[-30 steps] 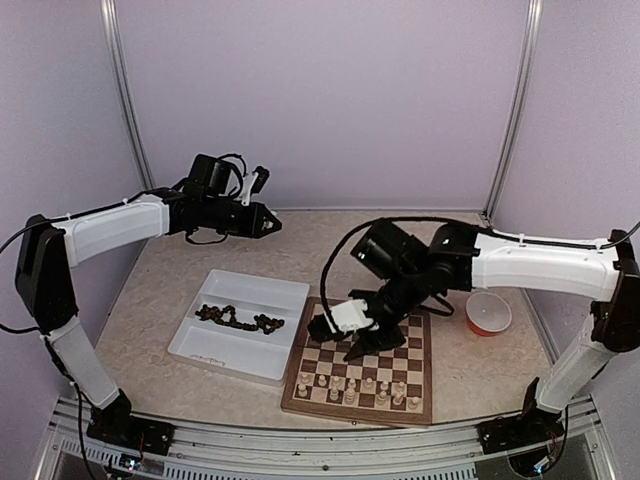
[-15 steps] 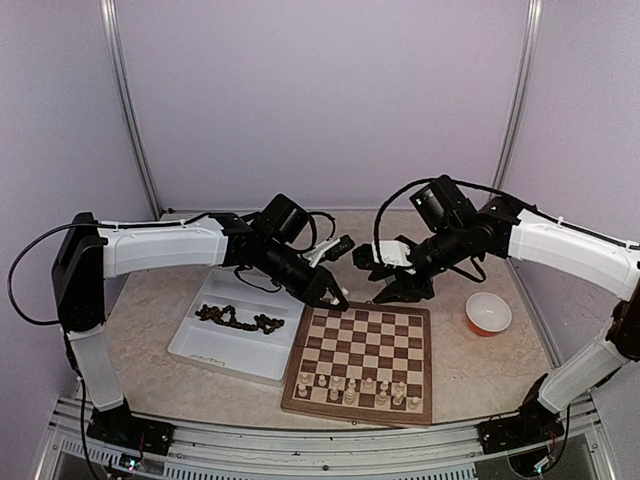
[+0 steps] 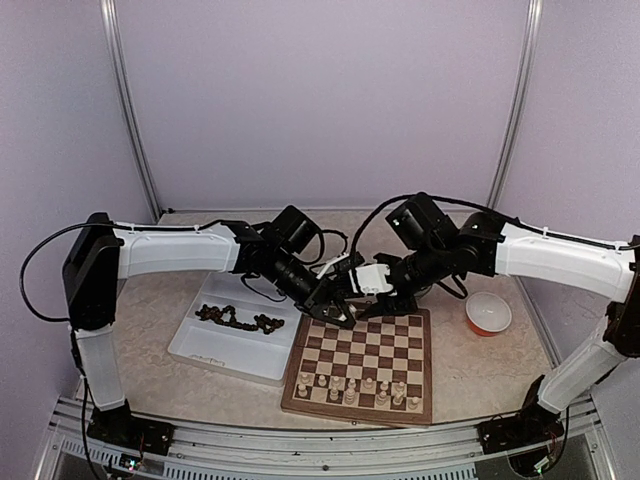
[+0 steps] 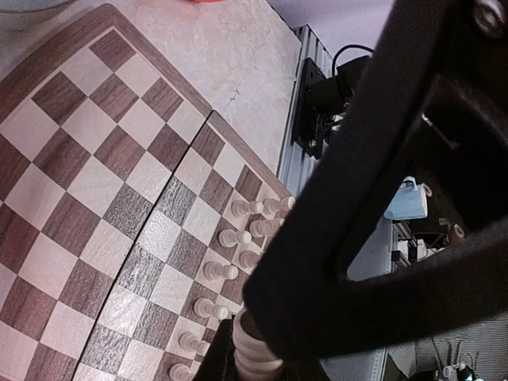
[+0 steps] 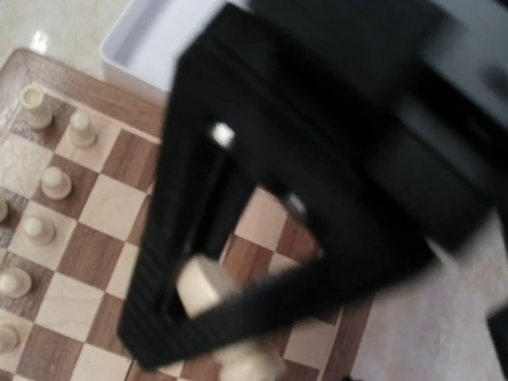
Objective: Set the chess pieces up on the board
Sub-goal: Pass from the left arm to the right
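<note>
The left gripper (image 3: pixel 340 317) is pinching a ridged cream piece (image 4: pixel 255 357) at the frame's bottom edge. The right gripper (image 3: pixel 373 302) is blurring out, so its gap cannot be told.

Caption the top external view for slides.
Left gripper and right gripper face each other above the board's far edge; cream pieces stand on its near rows, dark pieces lie in the tray.

The board (image 3: pixel 365 345) is wood with visible grain and a satin finish. The cream chess piece (image 4: pixel 255 357), at 6 o'clock in the left wrist view, is smooth with turned ridges. The worktop (image 3: pixel 150 300) looks like mottled stone, faintly glossy. The tray (image 3: pixel 245 290) at the board's 9 o'clock is smooth white plastic. The orange-red bowl (image 3: pixel 487 324) at 2 o'clock is glossy.
</note>
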Controlling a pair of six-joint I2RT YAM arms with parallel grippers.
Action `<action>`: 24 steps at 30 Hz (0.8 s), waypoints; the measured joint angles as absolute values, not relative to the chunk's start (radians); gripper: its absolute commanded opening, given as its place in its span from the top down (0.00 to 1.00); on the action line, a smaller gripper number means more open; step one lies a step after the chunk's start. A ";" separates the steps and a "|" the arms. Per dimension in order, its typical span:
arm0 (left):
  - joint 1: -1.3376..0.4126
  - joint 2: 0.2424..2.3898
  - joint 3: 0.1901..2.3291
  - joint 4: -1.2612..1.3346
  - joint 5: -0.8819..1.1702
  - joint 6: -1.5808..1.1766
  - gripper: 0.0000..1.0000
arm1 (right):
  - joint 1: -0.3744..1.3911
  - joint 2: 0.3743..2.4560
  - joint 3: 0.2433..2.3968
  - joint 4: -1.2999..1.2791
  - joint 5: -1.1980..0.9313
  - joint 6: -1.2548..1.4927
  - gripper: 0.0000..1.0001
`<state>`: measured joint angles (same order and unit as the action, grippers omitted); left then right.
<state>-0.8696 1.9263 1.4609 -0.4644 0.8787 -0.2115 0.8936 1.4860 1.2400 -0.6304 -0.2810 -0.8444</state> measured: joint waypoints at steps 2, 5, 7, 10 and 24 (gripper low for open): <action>-0.872 1.938 1.463 -0.468 0.894 -0.212 0.94 | 0.921 1.496 1.234 -0.622 -0.246 -0.863 0.56; -0.874 1.951 1.465 -0.487 0.910 -0.212 0.94 | 0.949 1.510 1.223 -0.621 -0.204 -0.894 0.58; -0.875 1.958 1.466 -0.488 0.925 -0.212 0.94 | 0.961 1.517 1.216 -0.620 -0.177 -0.910 0.61; -0.878 1.963 1.478 -0.493 0.947 -0.212 0.94 | 0.975 1.531 1.211 -0.622 -0.152 -0.932 0.65; -0.883 2.006 1.528 -0.532 0.970 -0.225 0.79 | 0.991 1.534 1.211 -0.631 -0.098 -0.951 0.98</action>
<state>-0.8833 2.0056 1.5280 -0.5323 0.9695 -0.2253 0.9913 1.5345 1.2106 -0.6312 -0.0978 -0.9512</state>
